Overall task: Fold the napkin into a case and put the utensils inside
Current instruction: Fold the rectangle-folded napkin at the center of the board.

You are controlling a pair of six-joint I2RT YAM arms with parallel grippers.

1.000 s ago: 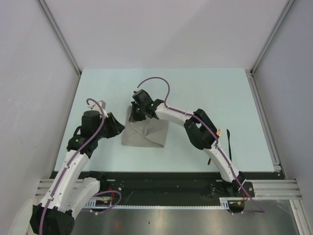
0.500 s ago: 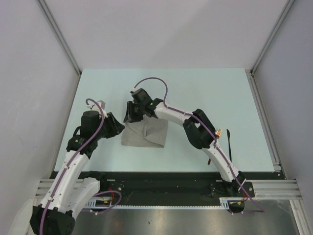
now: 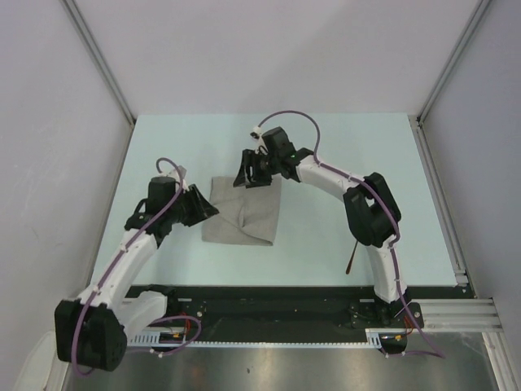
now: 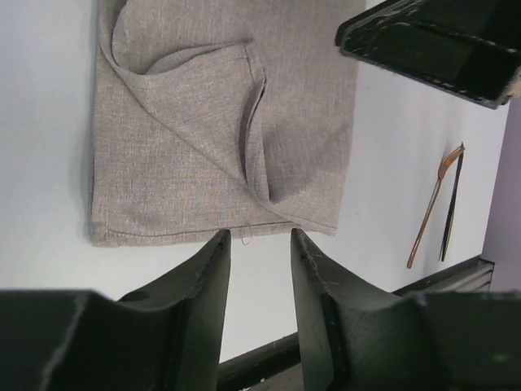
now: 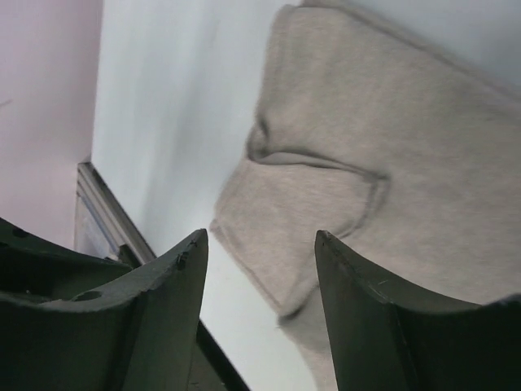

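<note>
The napkin lies on the table as a grey-beige cloth folded over itself, with a loose flap and a raised crease across it. My left gripper stands open and empty at the cloth's left edge, fingertips just short of the hem. My right gripper hovers open and empty over the cloth's far edge, the napkin below it. The utensils lie side by side to the right: a copper fork and a thin black piece. From above, my right arm mostly hides them.
The pale blue-green table is bounded by grey walls and aluminium rails. A black strip runs along the near edge by the arm bases. My right arm's elbow hangs over the table's right side.
My right gripper has opened, let go of the napkin's far left corner and drawn back to the right and far side. My left arm has shifted slightly toward the cloth.
</note>
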